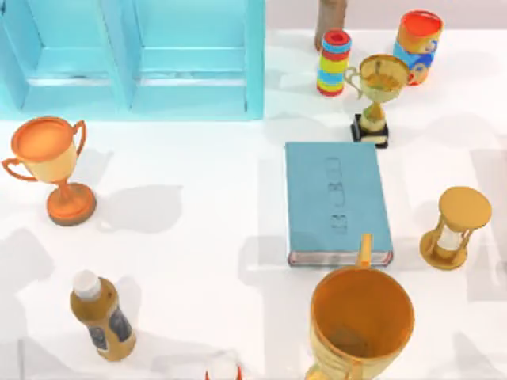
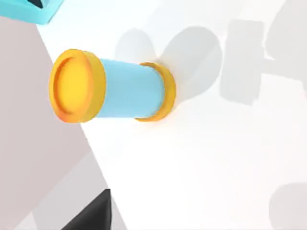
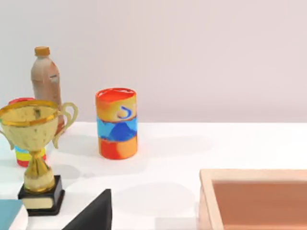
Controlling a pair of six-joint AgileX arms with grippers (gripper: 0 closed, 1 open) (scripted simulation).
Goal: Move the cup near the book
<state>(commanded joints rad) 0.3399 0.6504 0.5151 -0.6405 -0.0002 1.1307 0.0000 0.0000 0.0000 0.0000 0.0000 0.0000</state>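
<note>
The teal book point(image 1: 337, 202) lies flat right of the table's middle. A large orange mug point(image 1: 360, 324) stands just beside its near edge, a gold trophy point(image 1: 376, 95) near its far edge, and an hourglass point(image 1: 455, 226) to its right. An orange trophy point(image 1: 51, 166) stands well apart at the left. A dark wedge of the left gripper point(image 2: 91, 215) shows near a blue cylinder point(image 2: 112, 86), and one of the right gripper point(image 3: 93, 213) shows near a painted can point(image 3: 116, 123). I cannot tell whether either gripper is wide or narrow.

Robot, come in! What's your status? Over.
Left gripper near blue cylinder with yellow ends. Right gripper facing gold trophy and painted can. Book flat mid-table, orange mug crowding its near edge.
</note>
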